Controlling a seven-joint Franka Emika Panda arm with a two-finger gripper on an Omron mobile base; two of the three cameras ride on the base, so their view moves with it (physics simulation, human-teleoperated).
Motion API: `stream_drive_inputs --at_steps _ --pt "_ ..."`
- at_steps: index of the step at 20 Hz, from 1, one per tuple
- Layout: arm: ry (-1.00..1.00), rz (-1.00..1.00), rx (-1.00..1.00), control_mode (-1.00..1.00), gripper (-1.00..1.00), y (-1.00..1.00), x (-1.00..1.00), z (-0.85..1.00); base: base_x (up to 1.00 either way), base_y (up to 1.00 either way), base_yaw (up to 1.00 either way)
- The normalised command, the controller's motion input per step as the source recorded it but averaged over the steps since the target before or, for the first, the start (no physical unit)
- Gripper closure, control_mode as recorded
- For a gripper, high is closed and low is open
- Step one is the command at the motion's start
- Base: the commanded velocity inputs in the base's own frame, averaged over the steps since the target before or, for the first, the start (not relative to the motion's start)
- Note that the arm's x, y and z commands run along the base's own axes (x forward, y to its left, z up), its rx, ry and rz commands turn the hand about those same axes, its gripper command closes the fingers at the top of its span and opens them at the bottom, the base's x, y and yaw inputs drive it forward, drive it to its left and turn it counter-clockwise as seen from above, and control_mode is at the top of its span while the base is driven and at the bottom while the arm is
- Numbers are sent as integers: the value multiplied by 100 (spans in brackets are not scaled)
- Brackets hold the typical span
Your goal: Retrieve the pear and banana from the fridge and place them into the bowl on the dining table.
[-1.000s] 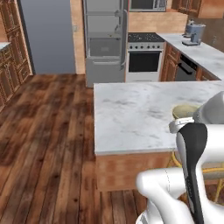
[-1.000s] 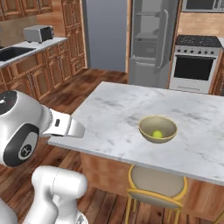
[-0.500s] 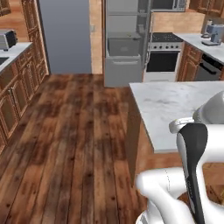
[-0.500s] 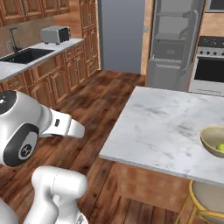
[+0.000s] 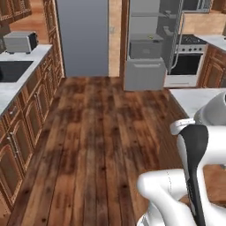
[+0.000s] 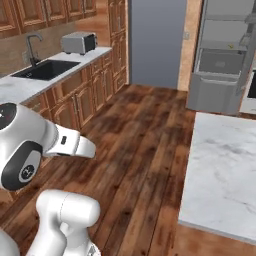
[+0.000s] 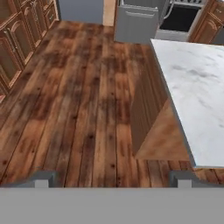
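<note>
You're in a home kitchen, open grey fridge (image 5: 148, 48) with shelves and drawer, steel oven (image 5: 187, 59), wooden cabinets (image 6: 75, 100), sink (image 6: 42, 70) and toaster (image 6: 79, 42) on wall counter, marble dining table (image 7: 197, 87), plank floor (image 5: 101, 141).

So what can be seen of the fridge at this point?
The fridge stands open at the far end of the wood floor, between the wooden cabinets and the oven. It looks matte grey. Its door is swung wide to the left as a flat grey slab. Inside are grey shelves, a bin and a lower drawer at floor level. A small yellowish speck sits on one shelf.
</note>
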Motion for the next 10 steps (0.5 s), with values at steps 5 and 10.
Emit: stream_drive_inputs --at_steps 5,10 --pt "0 0 0 100 -100 0 0 0 96 4 0" --pt "0 0 0 100 -100 0 0 0 99 -21 0"
